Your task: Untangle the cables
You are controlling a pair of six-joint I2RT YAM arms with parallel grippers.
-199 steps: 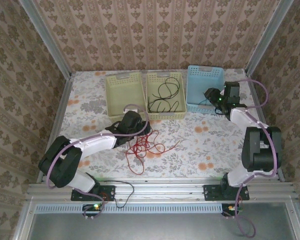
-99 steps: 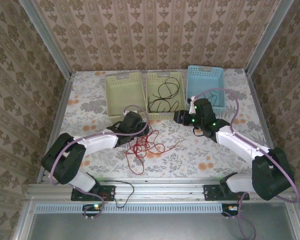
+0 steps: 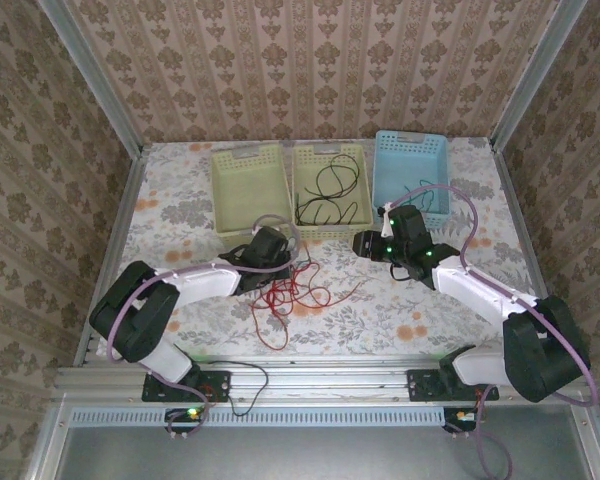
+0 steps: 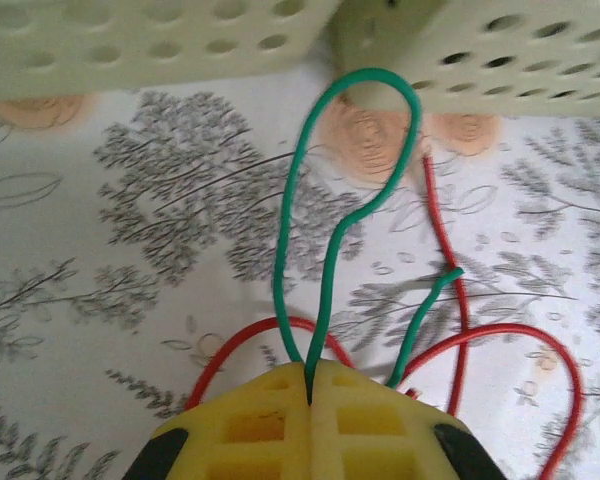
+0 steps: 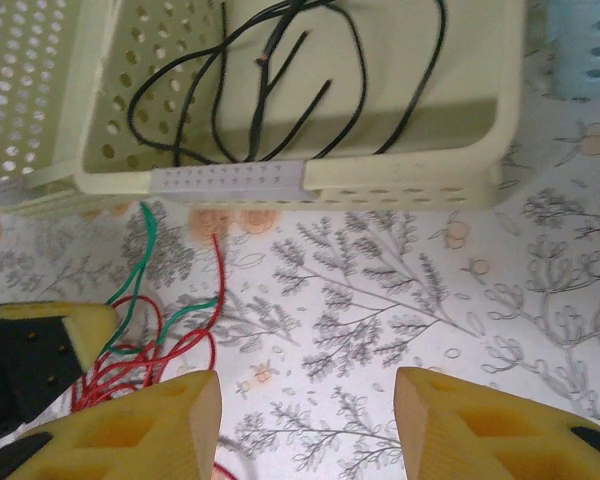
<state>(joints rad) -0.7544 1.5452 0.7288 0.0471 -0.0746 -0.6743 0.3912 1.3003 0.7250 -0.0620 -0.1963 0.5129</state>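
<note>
The left claw [image 4: 308, 385] is clenched on a green cable [image 4: 368, 72], low over the worktop [image 3: 180, 200]. Beside it, red cables [image 3: 280, 295] lie tangled on the worktop before the middle basket [image 5: 410, 190], which holds black cables [image 5: 258, 110]. The right claw [image 5: 308, 410] hovers released nearby.

red cables [image 3: 283, 292] tangled, green cable [image 4: 365, 73] looped

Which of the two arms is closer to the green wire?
Left. The left gripper is shut on the green wire; the right gripper hangs open off to the wire's right, not touching it.
</note>
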